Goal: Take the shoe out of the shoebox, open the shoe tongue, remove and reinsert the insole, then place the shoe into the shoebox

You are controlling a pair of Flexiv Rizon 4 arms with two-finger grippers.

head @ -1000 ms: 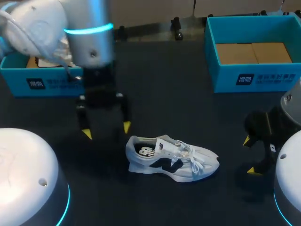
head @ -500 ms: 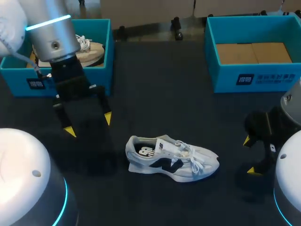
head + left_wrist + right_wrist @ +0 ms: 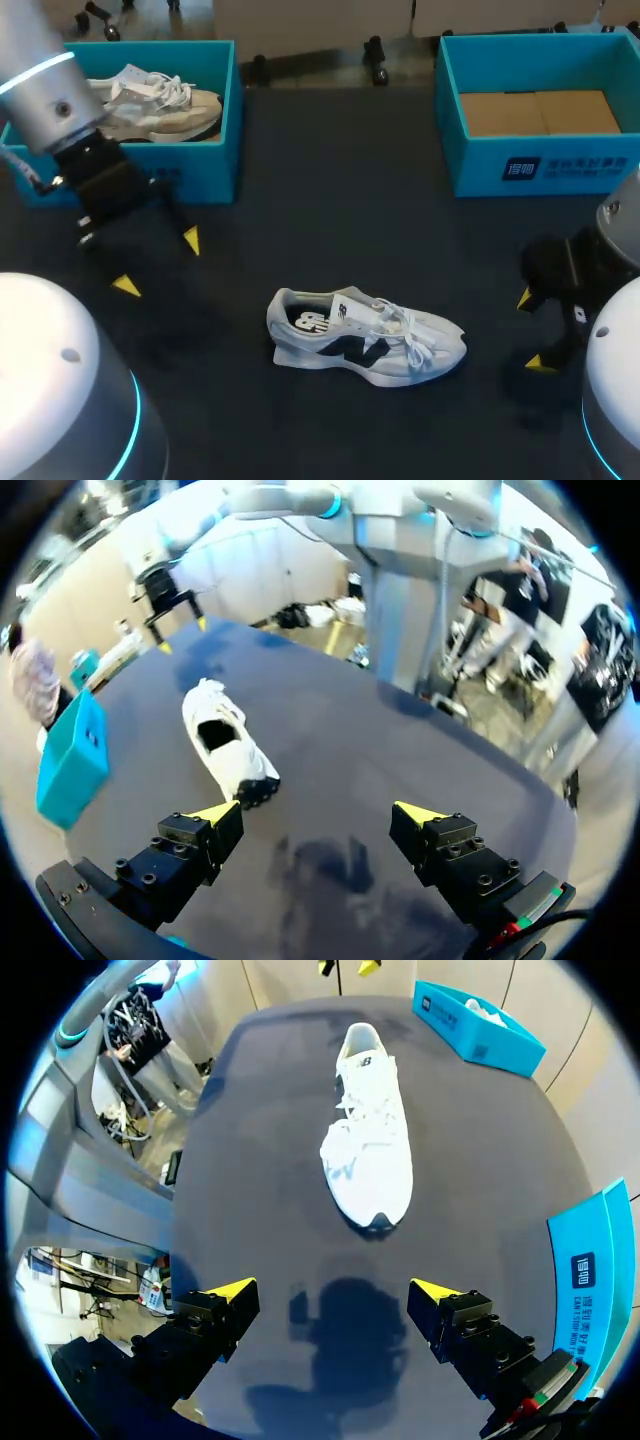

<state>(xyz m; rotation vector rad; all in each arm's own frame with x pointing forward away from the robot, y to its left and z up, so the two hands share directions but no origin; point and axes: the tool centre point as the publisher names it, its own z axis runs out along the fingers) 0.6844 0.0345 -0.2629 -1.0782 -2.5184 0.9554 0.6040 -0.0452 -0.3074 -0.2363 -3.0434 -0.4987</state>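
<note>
Left gripper [image 3: 158,263] open, holds nothing | right gripper [image 3: 532,330] open too | only head view shows brown floor inside right shoebox [image 3: 540,165] | shoe [image 3: 365,335] on table [image 3: 350,200] between grippers, long axis left-right, toe toward right gripper

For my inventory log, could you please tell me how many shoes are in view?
2. One white shoe lies on the dark table, mid-scene; the other shoe sits inside the left shoebox. None seems hidden.

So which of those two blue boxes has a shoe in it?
The left box: a pale shoe lies inside it. The right box shows only a brown cardboard bottom.
</note>
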